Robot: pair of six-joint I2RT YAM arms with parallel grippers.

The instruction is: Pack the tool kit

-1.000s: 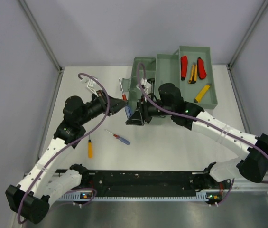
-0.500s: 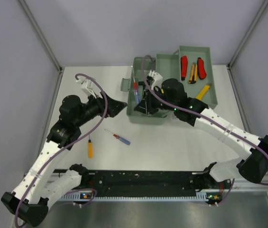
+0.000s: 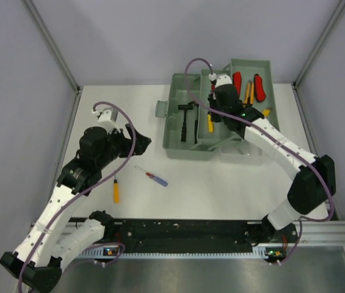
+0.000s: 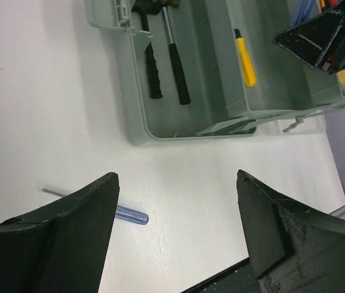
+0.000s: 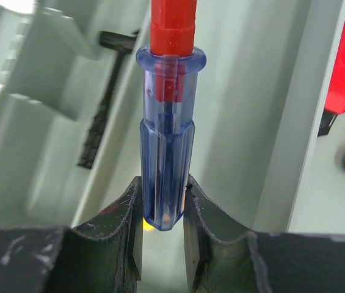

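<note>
Between the right fingers [image 5: 114, 235], handle of the blue-and-red screwdriver [image 5: 166, 159].

The white counter [image 3: 221, 183] carried the open grey-green toolbox [image 3: 187, 151], which stood ahead of the left tool [image 3: 137, 141] and to its right, apart from it. A blue-handled screwdriver [image 3: 154, 177] lay flat on the counter on the near side of that tool, toward the arm bases. In the left wrist view its handle showed just beside one finger and its thin shaft was partly hidden. A yellow-handled screwdriver [image 3: 116, 191] lay nearer the bases still, to the left of the blue one and well apart from the toolbox.
</note>
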